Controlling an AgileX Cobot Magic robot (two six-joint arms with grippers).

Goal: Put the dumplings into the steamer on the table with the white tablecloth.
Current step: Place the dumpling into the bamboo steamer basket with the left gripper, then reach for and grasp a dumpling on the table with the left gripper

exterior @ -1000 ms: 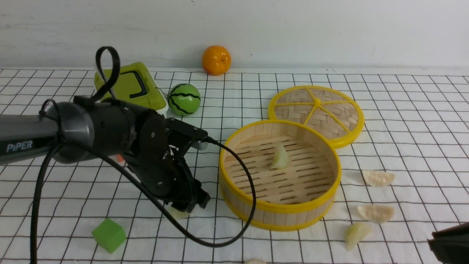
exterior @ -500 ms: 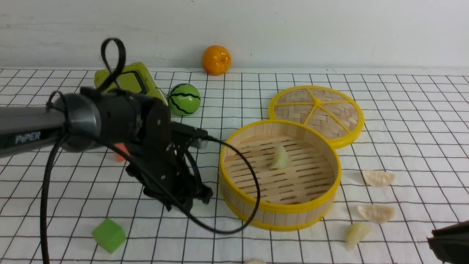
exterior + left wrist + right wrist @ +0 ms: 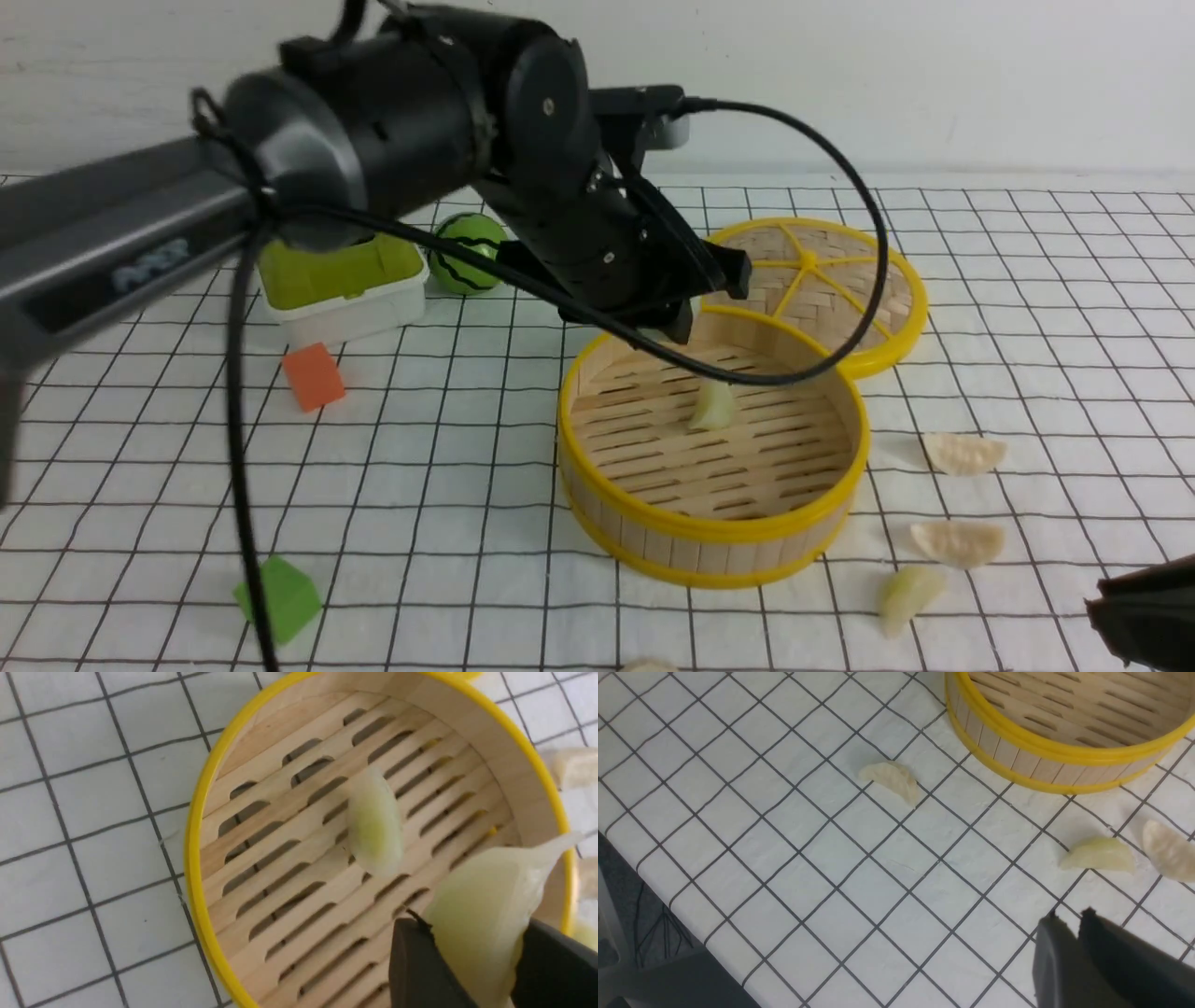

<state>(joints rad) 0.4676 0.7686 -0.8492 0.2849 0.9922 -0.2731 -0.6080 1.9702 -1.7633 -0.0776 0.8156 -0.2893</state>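
Note:
The steamer (image 3: 714, 527) stands at centre right on the white tablecloth (image 3: 448, 485) with one dumpling (image 3: 713, 405) on its slatted floor. My left gripper (image 3: 677, 322) hangs over the steamer's far rim, shut on a pale yellow-green dumpling (image 3: 481, 919), held above the floor beside the lying dumpling (image 3: 375, 823). Loose dumplings lie right of the steamer (image 3: 963, 453) (image 3: 957, 542) (image 3: 908, 595), and one at the front edge (image 3: 648, 665). My right gripper (image 3: 1069, 924) is shut and empty, held well above the table at the front right (image 3: 1144, 611).
The flat woven lid (image 3: 810, 285) lies behind the steamer. A toy watermelon (image 3: 467, 250), a green-and-white box (image 3: 341, 289), an orange cube (image 3: 314, 375) and a green cube (image 3: 280, 597) lie at the left. The table's near edge (image 3: 668, 896) shows in the right wrist view.
My left arm has lifted from the cloth near the green cube and swung right and back, carrying a dumpling over the steamer. The right gripper has stayed put.

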